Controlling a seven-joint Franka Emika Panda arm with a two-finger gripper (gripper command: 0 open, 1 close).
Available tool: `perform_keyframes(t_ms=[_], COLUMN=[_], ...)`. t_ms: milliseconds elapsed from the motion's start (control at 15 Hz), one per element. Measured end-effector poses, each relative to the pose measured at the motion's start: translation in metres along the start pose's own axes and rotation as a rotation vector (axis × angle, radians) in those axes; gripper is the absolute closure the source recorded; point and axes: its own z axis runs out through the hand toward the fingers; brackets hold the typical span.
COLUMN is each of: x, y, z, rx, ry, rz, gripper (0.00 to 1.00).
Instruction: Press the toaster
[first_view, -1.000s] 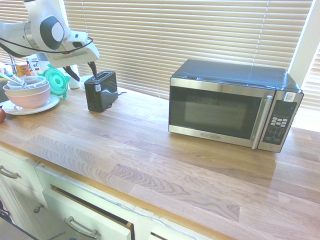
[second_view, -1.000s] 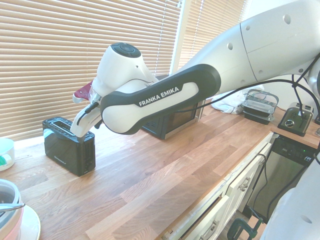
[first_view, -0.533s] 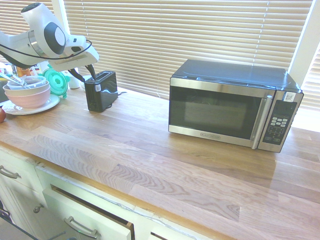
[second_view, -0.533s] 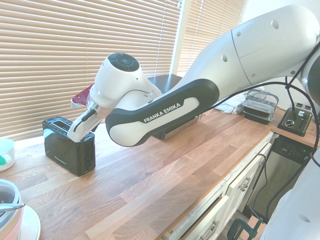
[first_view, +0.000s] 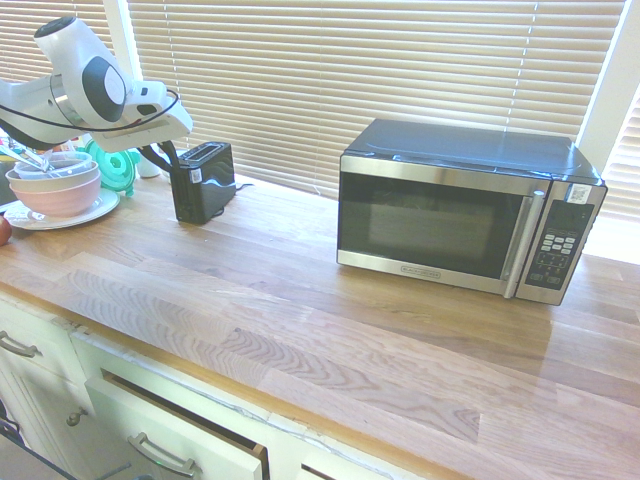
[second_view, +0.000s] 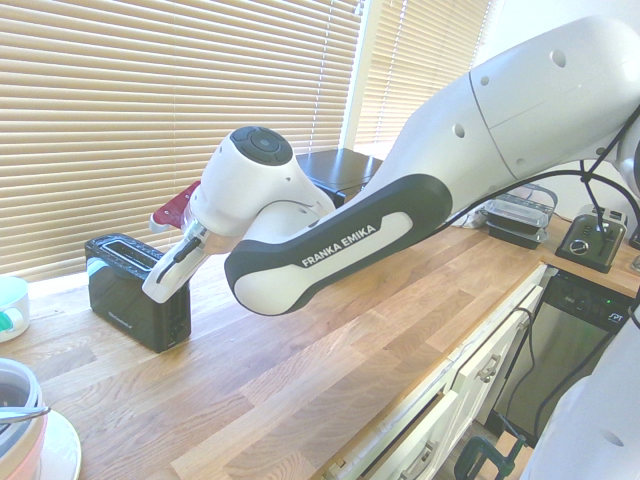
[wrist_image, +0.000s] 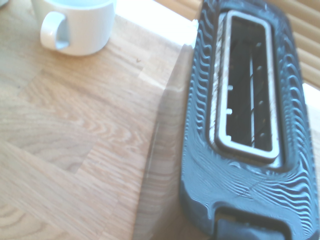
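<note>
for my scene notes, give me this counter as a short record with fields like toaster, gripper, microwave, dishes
toaster: black, upright on the counter, slot empty
gripper: at the lever end of the toaster, fingers close to it; contact can't be told
microwave: black and steel, door closed
dishes: pink bowl on a white plate, other bowls stacked in it
mug: white, beside the toaster
window: blinds down behind the counter
drawer: one slightly open below

On the pale wooden table (first_view: 300, 300) I can see a small black boxy toaster (first_view: 202, 185), a large black-and-steel microwave (first_view: 450, 215), a white plate (first_view: 105, 207) and a white mug (wrist_image: 85, 27).
</note>
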Motion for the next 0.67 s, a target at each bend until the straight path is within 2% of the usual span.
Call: perform_keyframes(t_ms=[667], x=[-0.006], y=[0.012], z=[-0.038], rx=[0.01], ry=[0.045], rz=[-0.021], gripper=[1.0])
